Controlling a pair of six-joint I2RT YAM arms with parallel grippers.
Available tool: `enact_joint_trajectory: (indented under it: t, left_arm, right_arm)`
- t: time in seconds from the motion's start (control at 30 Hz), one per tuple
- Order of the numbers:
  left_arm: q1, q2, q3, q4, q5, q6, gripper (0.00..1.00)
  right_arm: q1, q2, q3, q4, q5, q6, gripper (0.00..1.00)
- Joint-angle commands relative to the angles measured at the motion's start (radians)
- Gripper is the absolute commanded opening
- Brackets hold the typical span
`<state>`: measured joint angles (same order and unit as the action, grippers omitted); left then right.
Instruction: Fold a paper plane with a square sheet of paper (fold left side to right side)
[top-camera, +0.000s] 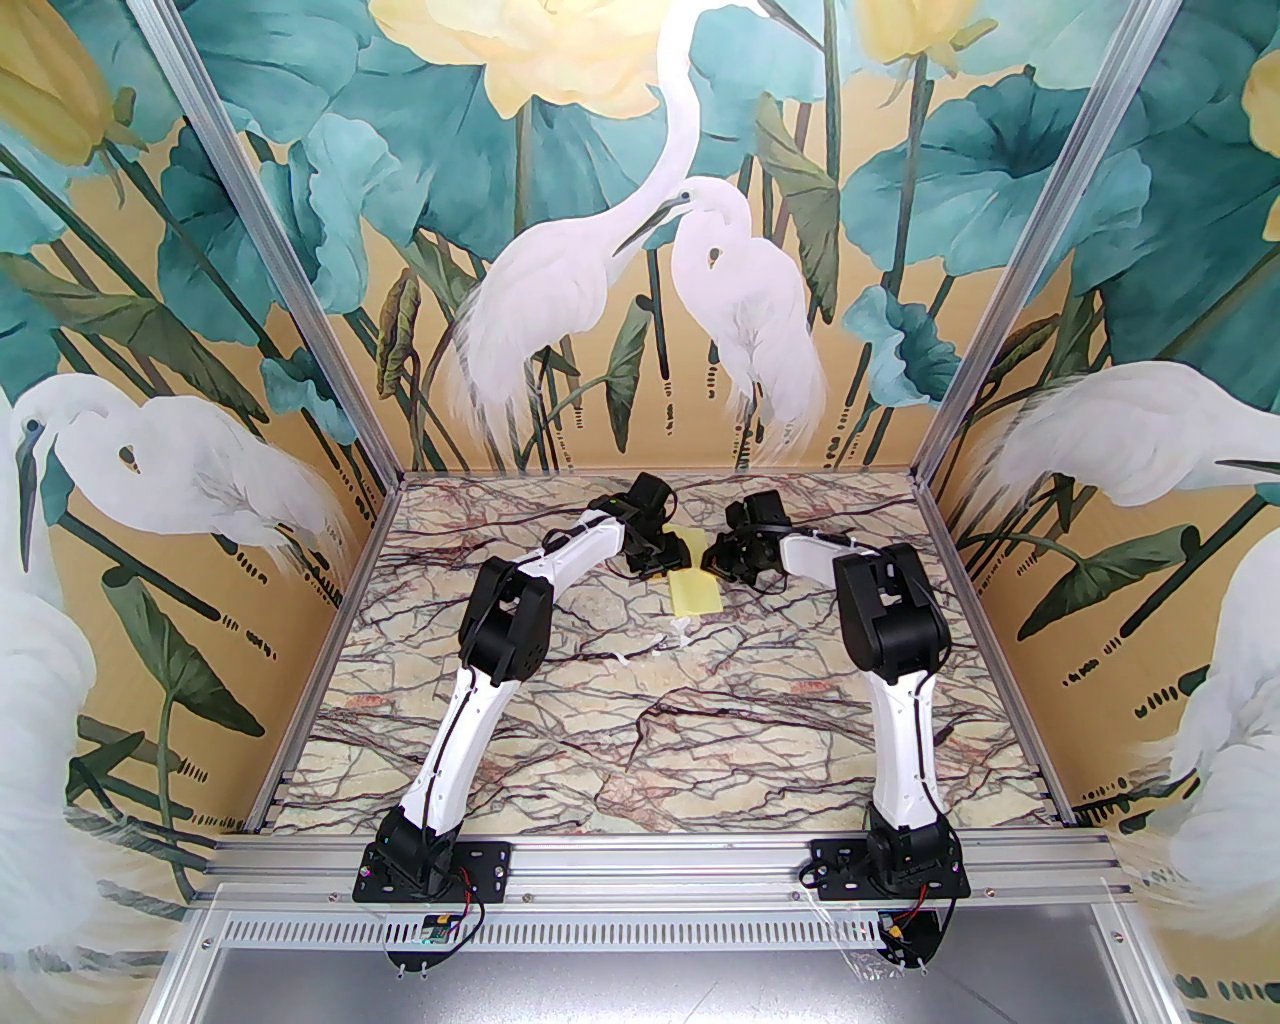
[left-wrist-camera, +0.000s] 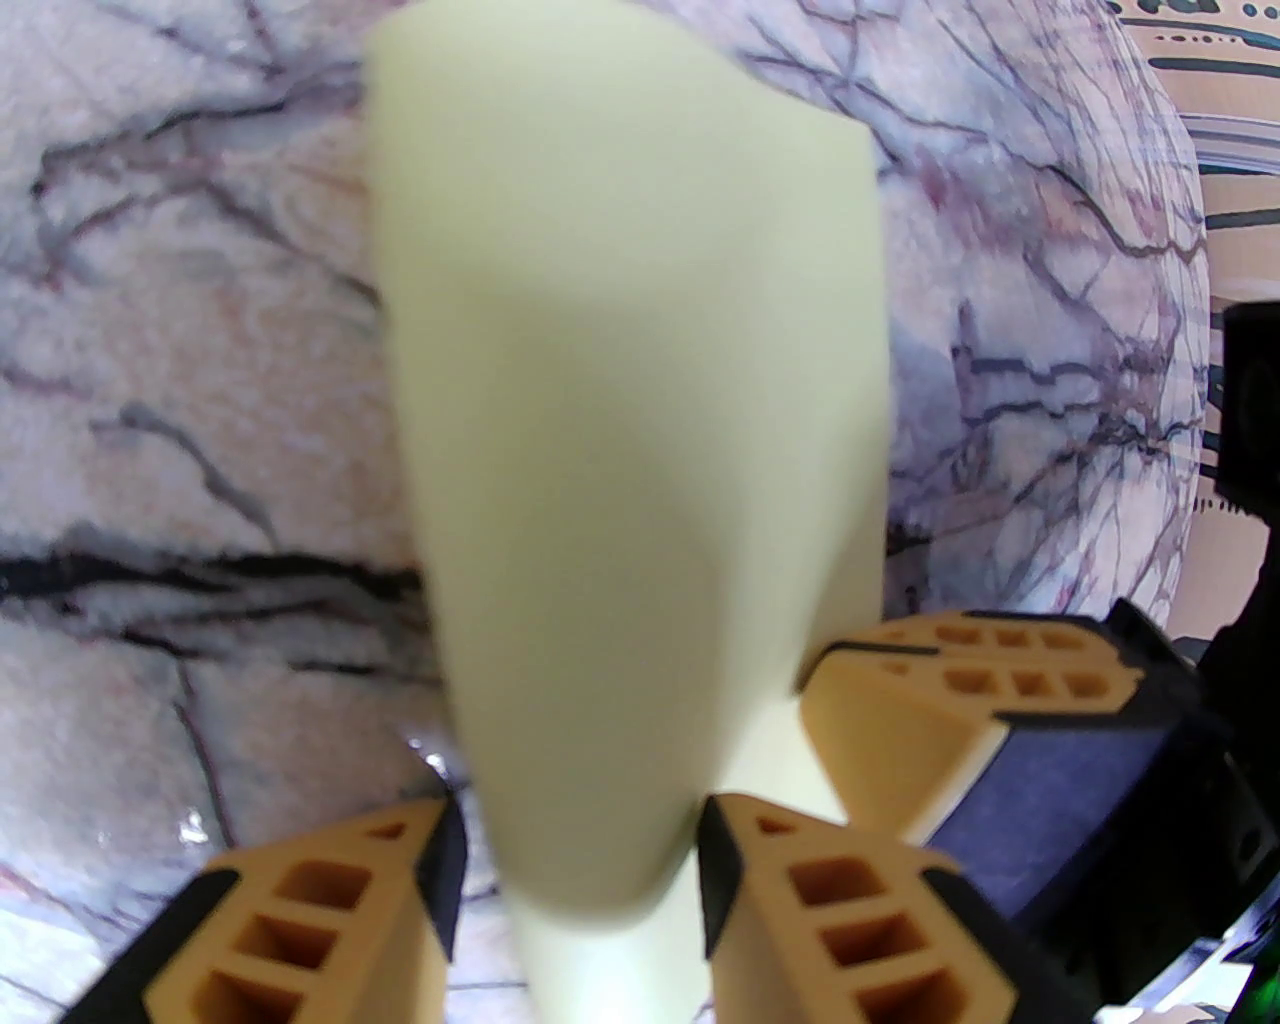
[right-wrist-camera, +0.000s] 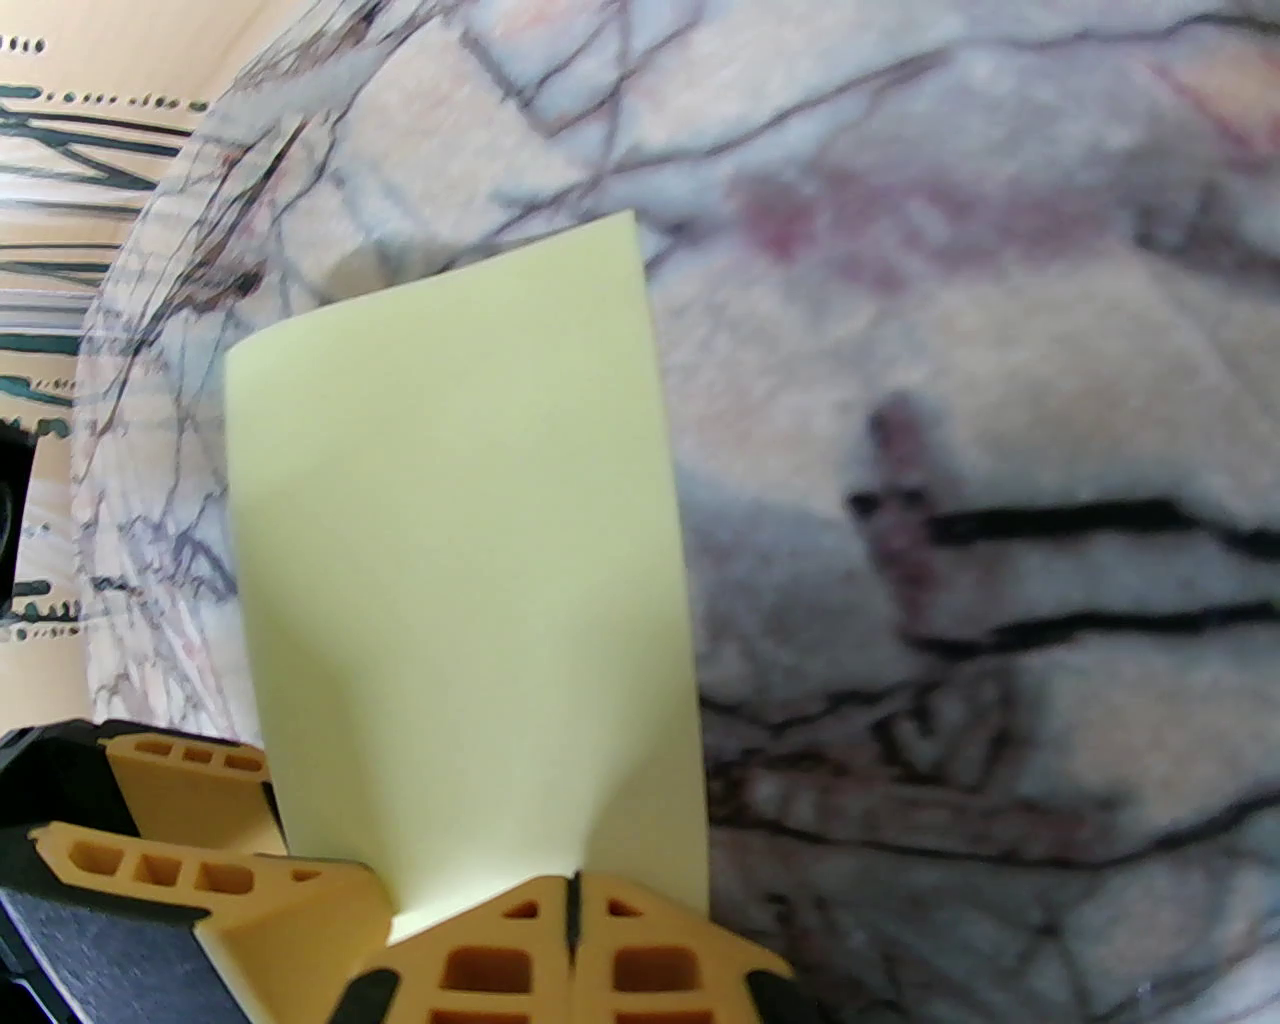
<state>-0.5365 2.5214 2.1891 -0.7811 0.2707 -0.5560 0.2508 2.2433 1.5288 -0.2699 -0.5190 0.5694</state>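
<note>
Square sheet of paper (top-camera: 695, 592), bent over, sits on the marbled desk (top-camera: 560, 740) just below the overhead frame's centre, one edge pinched by the closed right jaws, left jaws half open around it.

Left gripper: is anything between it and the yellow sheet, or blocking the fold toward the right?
Nothing stands between them: the sheet runs between the left gripper's parted fingers. The right gripper, shut on the sheet close beside it, may crowd the rightward fold.
</note>
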Motion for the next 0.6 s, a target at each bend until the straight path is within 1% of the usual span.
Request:
enact_joint_trajectory:
  t: [0.0, 0.1, 0.17, 0.27, 0.37, 0.4, 0.47, 0.53, 0.57]
  left_arm:
    - [-0.023, 0.104, -0.012, 0.03, -0.014, 0.017, 0.46]
    - [-0.021, 0.078, -0.014, 0.02, -0.029, 0.027, 0.51]
    - [-0.017, 0.033, -0.027, 0.016, -0.051, 0.036, 0.59]
    - [-0.001, -0.06, -0.09, 0.058, -0.054, 0.038, 0.6]
    - [0.006, -0.175, -0.195, 0.152, -0.051, 0.031, 0.58]
    - [0.007, -0.201, -0.22, 0.179, -0.049, 0.025, 0.57]
    - [0.006, -0.226, -0.246, 0.212, -0.033, 0.005, 0.52]
    - [0.005, -0.231, -0.253, 0.23, -0.013, -0.011, 0.4]
    - [0.005, -0.231, -0.258, 0.246, 0.001, -0.016, 0.3]
  right_arm:
    - [0.005, 0.039, 0.027, -0.09, 0.059, -0.041, 0.0]
    - [0.011, 0.04, 0.031, -0.101, 0.075, -0.047, 0.0]
    - [0.014, 0.041, 0.034, -0.107, 0.08, -0.05, 0.0]
    - [0.016, 0.042, 0.037, -0.112, 0.079, -0.052, 0.0]
    - [0.016, 0.041, 0.035, -0.113, 0.08, -0.052, 0.0]
    - [0.016, 0.042, 0.036, -0.114, 0.082, -0.052, 0.0]
    - [0.016, 0.042, 0.036, -0.114, 0.083, -0.055, 0.0]
    - [0.016, 0.044, 0.036, -0.116, 0.081, -0.054, 0.0]
    - [0.017, 0.044, 0.038, -0.117, 0.082, -0.056, 0.0]
